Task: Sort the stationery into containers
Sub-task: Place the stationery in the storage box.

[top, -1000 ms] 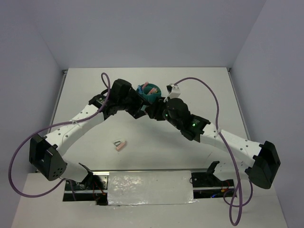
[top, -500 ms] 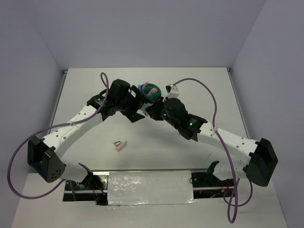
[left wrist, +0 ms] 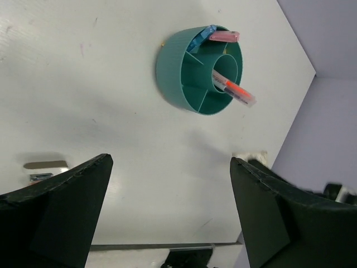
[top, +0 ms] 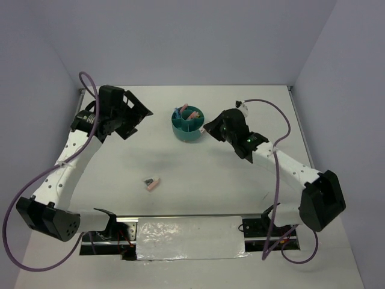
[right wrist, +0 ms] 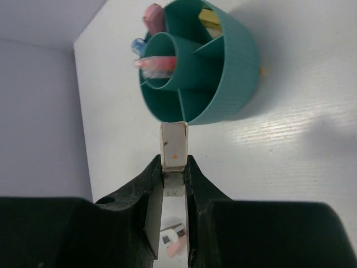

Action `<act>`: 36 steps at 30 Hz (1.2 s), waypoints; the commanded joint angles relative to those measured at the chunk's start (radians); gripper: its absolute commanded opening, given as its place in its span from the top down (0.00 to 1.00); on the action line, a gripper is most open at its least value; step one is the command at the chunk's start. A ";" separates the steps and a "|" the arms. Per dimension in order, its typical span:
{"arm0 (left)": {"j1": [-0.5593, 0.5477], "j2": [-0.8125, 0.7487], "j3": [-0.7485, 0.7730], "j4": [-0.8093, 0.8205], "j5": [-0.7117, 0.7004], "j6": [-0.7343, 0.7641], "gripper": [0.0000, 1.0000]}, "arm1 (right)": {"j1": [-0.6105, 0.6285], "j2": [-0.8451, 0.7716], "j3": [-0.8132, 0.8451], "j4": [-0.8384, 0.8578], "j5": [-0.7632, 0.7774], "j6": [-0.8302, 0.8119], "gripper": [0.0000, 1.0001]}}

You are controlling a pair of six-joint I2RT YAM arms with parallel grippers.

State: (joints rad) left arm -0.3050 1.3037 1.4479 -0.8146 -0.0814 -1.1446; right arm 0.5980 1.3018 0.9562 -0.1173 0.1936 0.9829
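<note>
The round teal tub [top: 187,126] stands at the back middle of the table and holds a pink capsule [right wrist: 153,17], a light-blue piece [right wrist: 138,46], a pink pen [right wrist: 159,62] and a tan piece [right wrist: 211,19]. My right gripper [top: 209,127] is shut on a small tan-white block [right wrist: 174,144], held just right of the tub's wall [right wrist: 228,72]. My left gripper [top: 138,119] is wide open and empty, well left of the tub [left wrist: 175,72]. A pink-white block [top: 151,183] lies on the table in front and also shows in the right wrist view [right wrist: 174,241].
The side walls close the table in at left, right and back. The foil-covered mount [top: 189,238] and arm bases sit at the near edge. A small piece [left wrist: 40,176] shows beside my left finger [left wrist: 56,218].
My left arm has swung away from the tub to the back left, its gripper open. My right gripper has drawn back to the tub's right side, now holding the block.
</note>
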 commanded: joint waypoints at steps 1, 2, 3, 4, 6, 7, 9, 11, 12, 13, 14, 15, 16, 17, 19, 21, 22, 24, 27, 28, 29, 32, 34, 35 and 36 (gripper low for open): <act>0.006 -0.061 -0.032 -0.029 0.037 0.157 0.01 | -0.067 0.123 0.056 0.076 -0.110 0.069 1.00; 0.009 -0.075 -0.049 -0.011 0.052 0.169 0.01 | -0.082 0.145 0.062 0.097 -0.172 0.071 1.00; 0.010 -0.104 -0.063 -0.014 0.064 0.177 0.01 | -0.089 0.181 0.072 0.113 -0.181 0.069 1.00; 0.017 -0.119 -0.090 -0.015 0.065 0.181 0.01 | -0.099 0.197 0.102 0.108 -0.181 0.059 1.00; 0.023 -0.168 -0.115 -0.005 0.071 0.201 0.01 | -0.107 0.241 0.133 0.093 -0.189 0.040 1.00; 0.032 -0.182 -0.129 -0.006 0.074 0.209 0.01 | -0.115 0.252 0.154 0.090 -0.189 0.034 1.00; 0.035 -0.219 -0.138 -0.008 0.074 0.253 0.01 | -0.125 0.278 0.162 0.106 -0.224 0.036 1.00; 0.038 -0.242 -0.144 -0.026 0.074 0.293 0.01 | -0.127 0.286 0.177 0.107 -0.224 0.037 1.00; 0.040 -0.265 -0.146 -0.052 0.071 0.304 0.01 | -0.127 0.290 0.179 0.113 -0.230 0.036 1.00; 0.041 -0.277 -0.156 -0.060 0.052 0.313 0.01 | -0.127 0.290 0.177 0.114 -0.236 0.039 1.00; 0.043 -0.293 -0.164 -0.067 0.048 0.328 0.01 | -0.127 0.290 0.176 0.114 -0.238 0.042 1.00; 0.044 -0.317 -0.173 -0.070 0.046 0.335 0.01 | -0.127 0.294 0.174 0.114 -0.240 0.045 1.00; 0.047 -0.326 -0.193 -0.080 0.046 0.336 0.01 | -0.127 0.297 0.173 0.114 -0.241 0.051 1.00; 0.049 -0.333 -0.201 -0.084 0.046 0.336 0.01 | -0.129 0.304 0.177 0.114 -0.243 0.051 1.00; 0.050 -0.348 -0.222 -0.086 0.054 0.336 0.01 | -0.130 0.329 0.196 0.104 -0.241 0.051 1.00; 0.050 -0.350 -0.227 -0.090 0.060 0.338 0.01 | -0.129 0.344 0.199 0.107 -0.237 0.049 1.00; 0.052 -0.348 -0.222 -0.092 0.063 0.339 0.01 | -0.132 0.347 0.199 0.108 -0.234 0.054 1.00; 0.052 -0.345 -0.212 -0.100 0.062 0.347 0.01 | -0.132 0.355 0.202 0.111 -0.227 0.059 1.00; 0.052 -0.343 -0.187 -0.109 0.052 0.358 0.01 | -0.136 0.376 0.217 0.114 -0.237 0.056 1.00; 0.052 -0.343 -0.184 -0.112 0.051 0.359 0.01 | -0.138 0.381 0.220 0.114 -0.237 0.053 1.00; 0.052 -0.343 -0.181 -0.118 0.042 0.361 0.01 | -0.139 0.389 0.225 0.113 -0.230 0.053 1.00; 0.053 -0.357 -0.178 -0.123 0.019 0.361 0.01 | -0.144 0.402 0.233 0.113 -0.235 0.051 1.00; 0.053 -0.360 -0.181 -0.121 0.017 0.365 0.01 | -0.150 0.413 0.237 0.113 -0.238 0.045 1.00; 0.053 -0.362 -0.181 -0.124 0.017 0.365 0.01 | -0.152 0.416 0.239 0.111 -0.241 0.040 1.00; 0.053 -0.362 -0.179 -0.124 0.017 0.365 0.01 | -0.153 0.421 0.243 0.111 -0.246 0.040 1.00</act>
State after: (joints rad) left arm -0.2573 0.9596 1.2327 -0.9428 -0.0471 -0.8097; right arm 0.4557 1.7081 1.1481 -0.0433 -0.0433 1.0313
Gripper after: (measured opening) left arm 0.993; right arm 0.229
